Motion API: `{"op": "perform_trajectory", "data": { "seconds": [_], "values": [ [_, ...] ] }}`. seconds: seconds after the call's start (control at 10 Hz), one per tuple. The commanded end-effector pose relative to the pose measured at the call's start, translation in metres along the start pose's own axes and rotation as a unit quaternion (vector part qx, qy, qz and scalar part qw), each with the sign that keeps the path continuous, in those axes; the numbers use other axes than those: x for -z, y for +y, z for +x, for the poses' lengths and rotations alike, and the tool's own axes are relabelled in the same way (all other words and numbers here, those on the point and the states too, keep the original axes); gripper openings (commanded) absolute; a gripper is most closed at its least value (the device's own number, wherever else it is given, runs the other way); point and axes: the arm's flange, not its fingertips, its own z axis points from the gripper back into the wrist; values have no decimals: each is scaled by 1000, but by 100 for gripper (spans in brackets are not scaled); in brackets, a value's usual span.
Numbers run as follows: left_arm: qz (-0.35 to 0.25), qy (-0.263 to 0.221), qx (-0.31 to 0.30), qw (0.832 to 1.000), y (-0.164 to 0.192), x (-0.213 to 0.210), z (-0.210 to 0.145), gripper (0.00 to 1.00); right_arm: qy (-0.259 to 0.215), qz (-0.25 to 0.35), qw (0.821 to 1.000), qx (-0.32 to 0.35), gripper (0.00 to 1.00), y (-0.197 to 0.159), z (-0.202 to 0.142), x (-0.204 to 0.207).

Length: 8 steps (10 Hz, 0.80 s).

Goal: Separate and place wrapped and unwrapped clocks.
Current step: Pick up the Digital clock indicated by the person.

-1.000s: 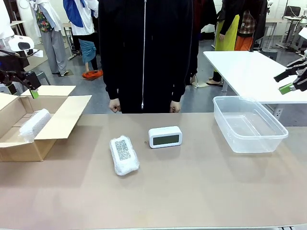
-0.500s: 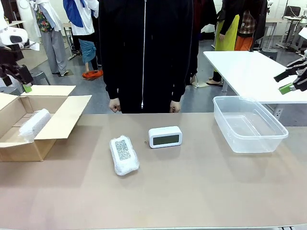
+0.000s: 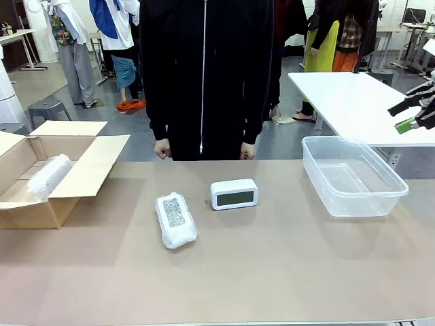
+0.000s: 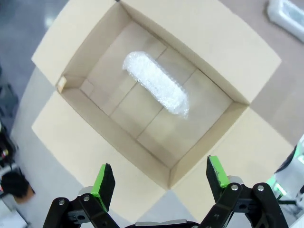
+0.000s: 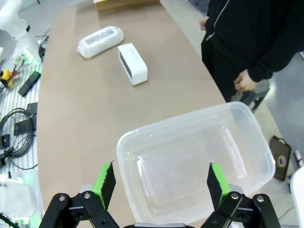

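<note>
One wrapped bundle (image 3: 175, 219) lies on the table left of centre, a speckled grey face showing through the bubble wrap. A second wrapped bundle (image 3: 47, 175) lies inside the open cardboard box (image 3: 88, 170) at the left. The unwrapped white clock (image 3: 234, 193) stands at mid-table, screen toward me. My left gripper (image 4: 160, 178) hangs open high above the box (image 4: 213, 42), looking down on the bundle (image 4: 154, 90) inside. My right gripper (image 5: 160, 183) is open and empty above the clear tub (image 5: 190, 117); it shows at the right edge (image 3: 406, 114) in the front view. From there the clock (image 5: 133, 64) and bundle (image 5: 100, 41) lie farther off.
The empty clear plastic tub (image 3: 370, 204) stands at the table's right. A person in a black jacket stands at the far edge, hands (image 3: 163, 149) hanging at their sides. A white table stands behind the tub. Cables and tools lie beside the table in the right wrist view.
The left arm has risen and moved out of the front view at the left. The right gripper, clocks, box and tub have not moved.
</note>
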Motion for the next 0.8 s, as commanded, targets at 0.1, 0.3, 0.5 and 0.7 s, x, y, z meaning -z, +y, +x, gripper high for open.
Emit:
{"op": "perform_trajectory", "data": {
  "seconds": [0.1, 0.3, 0.5, 0.7],
  "values": [
    [-38, -49, 65, 996, 25, -12, -18, 100, -5, 2, 1000, -2, 100, 0, 1, 1],
    [-47, -54, 106, 992, 36, -21, -29, 100, -5, 2, 1000, -2, 100, 0, 1, 1],
    [-50, -68, 128, 988, 46, -26, -38, 100, -5, 2, 1000, -2, 100, 0, 1, 1],
    [-55, -127, 157, 978, 51, -32, -45, 100, -5, 2, 1000, -2, 100, 0, 1, 1]
  ]
}}
